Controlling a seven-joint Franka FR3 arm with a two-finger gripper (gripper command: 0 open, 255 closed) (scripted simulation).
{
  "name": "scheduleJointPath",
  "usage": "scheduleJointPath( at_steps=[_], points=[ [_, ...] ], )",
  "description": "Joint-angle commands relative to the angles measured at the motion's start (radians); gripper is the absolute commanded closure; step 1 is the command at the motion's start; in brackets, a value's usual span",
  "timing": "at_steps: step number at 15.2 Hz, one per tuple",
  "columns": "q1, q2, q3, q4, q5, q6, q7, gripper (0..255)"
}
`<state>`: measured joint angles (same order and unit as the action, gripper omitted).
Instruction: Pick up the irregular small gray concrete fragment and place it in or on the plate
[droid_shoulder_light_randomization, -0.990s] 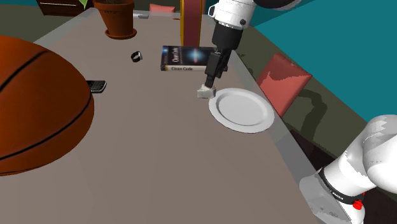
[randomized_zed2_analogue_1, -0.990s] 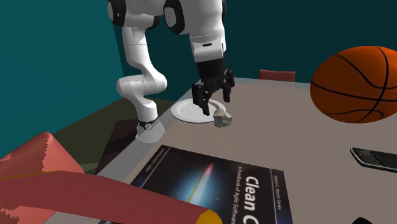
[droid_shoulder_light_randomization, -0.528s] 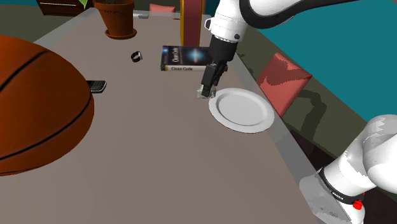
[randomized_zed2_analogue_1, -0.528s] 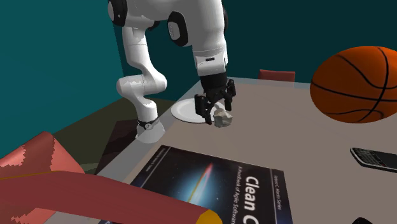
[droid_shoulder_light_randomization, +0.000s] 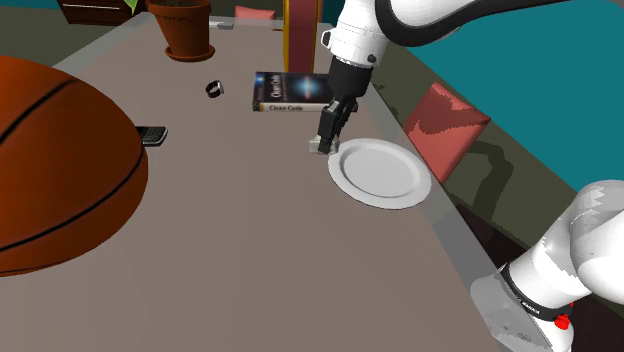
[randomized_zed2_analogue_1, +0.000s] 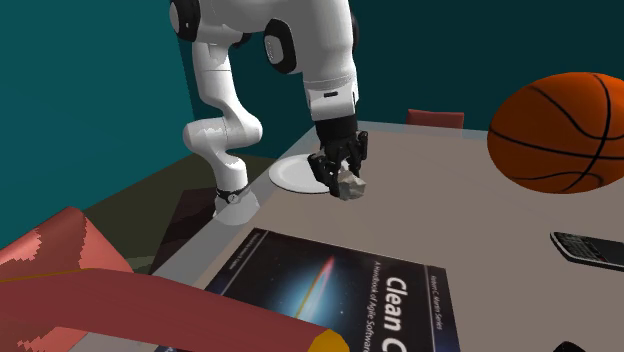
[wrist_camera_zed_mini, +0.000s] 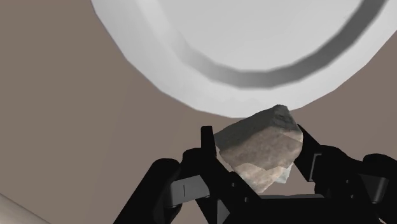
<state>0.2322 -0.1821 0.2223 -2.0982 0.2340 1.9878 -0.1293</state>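
Rounded white arm (randomized_zed2_analogue_1: 218, 75) with dark joint bands, a red dot (droid_shoulder_light_randomization: 562, 322) near its base, and black 2-finger gripper (randomized_zed2_analogue_1: 340, 180).

Rough grey-brown fragment (wrist_camera_zed_mini: 259, 151) was clasped between black fingers (wrist_camera_zed_mini: 207, 145) of gripper (wrist_camera_zed_mini: 256, 145). White plate (wrist_camera_zed_mini: 210, 67) was seen just beyond fragment, on taupe table (wrist_camera_zed_mini: 70, 121).

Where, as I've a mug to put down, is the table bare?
The widest bare stretch of table lies between the basketball and the plate, toward the shoulder view's bottom. A smaller patch lies between the phone and the book. It's crowded by the plate's rim, where the claw clasps the fragment.
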Motion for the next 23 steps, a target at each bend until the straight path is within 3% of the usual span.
scheduleJointPath(
  at_steps=[1, 8, 23],
  points=[
    [0.000, 0.000, 0.000, 0.000, 0.000, 0.000, 0.000, 255],
    [0.000, 0.000, 0.000, 0.000, 0.000, 0.000, 0.000, 255],
    [-0.005, -0.010, -0.009, 0.190, -0.013, -0.198, 0.033, 255]
  ],
)
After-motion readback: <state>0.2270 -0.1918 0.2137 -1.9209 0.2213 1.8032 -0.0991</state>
